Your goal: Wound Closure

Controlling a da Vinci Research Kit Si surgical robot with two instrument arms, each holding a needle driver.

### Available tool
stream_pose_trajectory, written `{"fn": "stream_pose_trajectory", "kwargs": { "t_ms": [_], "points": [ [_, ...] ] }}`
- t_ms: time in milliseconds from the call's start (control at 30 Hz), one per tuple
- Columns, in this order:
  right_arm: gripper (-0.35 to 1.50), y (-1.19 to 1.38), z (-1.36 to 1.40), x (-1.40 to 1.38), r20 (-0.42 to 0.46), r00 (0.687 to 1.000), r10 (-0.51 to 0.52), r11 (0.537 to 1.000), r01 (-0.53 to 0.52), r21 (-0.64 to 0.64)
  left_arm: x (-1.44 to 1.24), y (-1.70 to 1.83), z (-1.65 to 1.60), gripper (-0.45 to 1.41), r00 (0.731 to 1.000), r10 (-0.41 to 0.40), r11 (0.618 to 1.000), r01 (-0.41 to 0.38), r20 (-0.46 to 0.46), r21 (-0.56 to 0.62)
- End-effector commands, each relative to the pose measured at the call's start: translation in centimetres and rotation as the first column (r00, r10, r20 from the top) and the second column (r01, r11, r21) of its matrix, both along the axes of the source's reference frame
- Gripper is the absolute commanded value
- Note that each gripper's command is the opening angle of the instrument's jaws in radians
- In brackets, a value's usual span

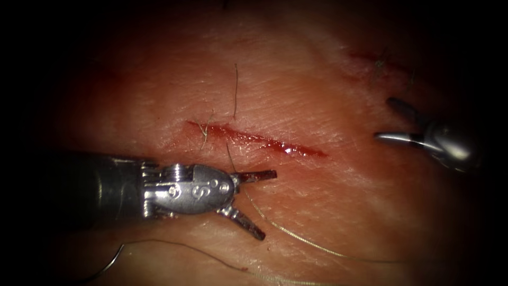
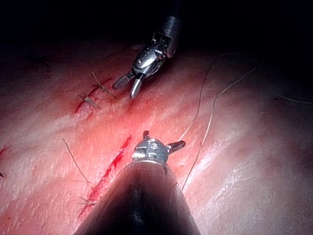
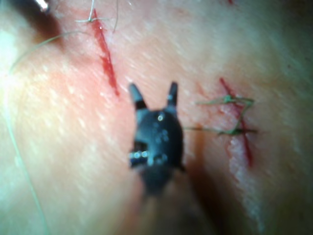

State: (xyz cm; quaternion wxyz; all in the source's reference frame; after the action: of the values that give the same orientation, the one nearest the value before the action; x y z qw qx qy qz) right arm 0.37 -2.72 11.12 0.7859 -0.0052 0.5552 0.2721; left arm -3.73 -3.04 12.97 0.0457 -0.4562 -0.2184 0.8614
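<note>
I see the tissue (image 1: 296, 95) spread across the endoscope view as a pale pink slab of pork belly. On it the cut (image 1: 259, 140) runs as a thin red line, its long axis slanting from upper left down to lower right, with red fluid (image 1: 288, 150) glistening toward its right end. One knotted stitch (image 1: 203, 128) with short thread ends sits at the cut's left end.

My left arm's tool (image 1: 262, 204) enters from the left, its shaft lying nearly level and pointing right, just below the cut. Its jaws are spread wide and hold nothing; the upper jaw points right toward the cut, the lower one angles down and right.

My right arm's tool (image 1: 391, 119) sits well apart, to the right of the cut's right end, pointing left. Its jaws are also parted and empty, as the right wrist view (image 3: 152, 94) confirms.

The thread (image 1: 296, 235) trails loose across the tissue below the cut, from beside the left tool's jaws down and right, touched by neither tool.

The needle (image 1: 108, 265) lies free on the tissue at the lower left, below the left tool's shaft, a thin dark curve, not in the tissue as far as I can tell.

A second, stitched cut (image 3: 237, 120) appears in the right wrist view.
</note>
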Motion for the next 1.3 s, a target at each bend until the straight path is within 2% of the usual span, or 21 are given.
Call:
{"fn": "stream_pose_trajectory", "kwargs": {
  "t_ms": [33, 400, 733, 867, 933, 967, 1000, 1167, 1300],
  "points": [
    [1.34, -0.06, 0.08, 0.1, 0.004, 1.0, -0.006, 1.0, 0.006, 0.002, -0.11, -0.07, 0.09, 0.88, 1.0, 0.005, 1.0, -0.005, -0.023, -0.009],
    [1.32, -0.11, 0.15, 0.15, 0.018, 1.0, -0.014, 1.0, 0.014, 0.0, -0.6, -0.48, 0.43, 0.88, 0.992, -0.003, 1.0, 0.001, -0.128, -0.014],
    [1.31, -0.14, 0.16, 0.21, 0.025, 1.0, -0.017, 1.0, 0.017, 0.001, -0.99, -0.61, 0.46, 0.86, 0.986, -0.004, 1.0, 0.002, -0.165, -0.009],
    [1.31, -0.15, 0.17, 0.22, 0.027, 0.999, -0.019, 1.0, 0.019, 0.002, -0.99, -0.64, 0.43, 0.39, 0.986, 0.011, 1.0, -0.012, -0.165, -0.004],
    [1.31, -0.15, 0.17, 0.23, 0.025, 0.999, -0.02, 1.0, 0.02, 0.002, -0.98, -0.65, 0.43, -0.06, 0.985, 0.014, 1.0, -0.014, -0.17, 0.001],
    [1.31, -0.15, 0.17, 0.23, 0.025, 0.999, -0.02, 1.0, 0.02, 0.002, -0.97, -0.65, 0.43, -0.38, 0.984, 0.026, 1.0, -0.026, -0.176, -0.001],
    [1.31, -0.15, 0.16, 0.24, 0.026, 0.999, -0.02, 1.0, 0.02, 0.001, -0.96, -0.65, 0.43, -0.45, 0.984, 0.034, 0.999, -0.036, -0.174, -0.009],
    [1.26, -0.19, 0.13, 0.25, 0.018, 0.999, -0.03, 1.0, 0.03, 0.003, -0.83, -0.57, 0.4, -0.45, 0.987, 0.044, 0.998, -0.05, -0.156, -0.033],
    [1.09, -0.24, 0.09, 0.27, -0.004, 0.998, -0.065, 0.998, 0.065, 0.01, -0.57, -0.42, 0.33, -0.45, 0.992, 0.011, 0.997, -0.021, -0.129, -0.081]
  ]
}}
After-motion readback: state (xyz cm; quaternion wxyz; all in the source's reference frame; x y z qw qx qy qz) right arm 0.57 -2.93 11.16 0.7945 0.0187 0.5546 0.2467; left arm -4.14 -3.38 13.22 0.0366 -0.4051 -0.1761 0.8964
